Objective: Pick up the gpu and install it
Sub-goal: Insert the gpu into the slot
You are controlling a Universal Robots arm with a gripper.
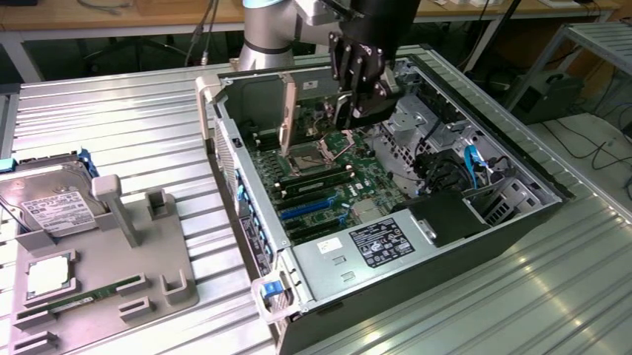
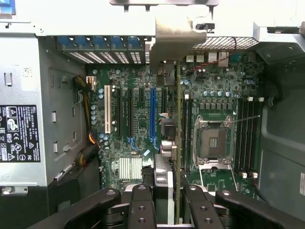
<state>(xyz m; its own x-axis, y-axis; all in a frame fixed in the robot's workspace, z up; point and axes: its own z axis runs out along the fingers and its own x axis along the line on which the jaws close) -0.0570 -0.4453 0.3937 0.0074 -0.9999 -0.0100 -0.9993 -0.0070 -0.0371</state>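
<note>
My gripper point(image 1: 360, 100) hangs inside the open computer case point(image 1: 237, 185), shut on the gpu point(image 1: 288, 111). The card is held on edge, above the motherboard point(image 1: 336, 188). In the wrist view the gpu point(image 2: 177, 143) runs as a thin green edge from between my black fingers point(image 2: 143, 202) toward the case's rear wall. Its silver end bracket point(image 2: 174, 36) is near the rear slot openings. The card sits over the board between the blue slot point(image 2: 153, 114) and the CPU socket point(image 2: 213, 143). Whether it touches a slot I cannot tell.
On the exterior view's left, a grey holder point(image 1: 118, 274) carries a hard drive point(image 1: 55, 211), a CPU chip point(image 1: 47, 275) and a RAM stick point(image 1: 84, 299). The power supply point(image 1: 380, 244) fills the case's near end. Cables point(image 1: 474, 166) lie on the case's right side.
</note>
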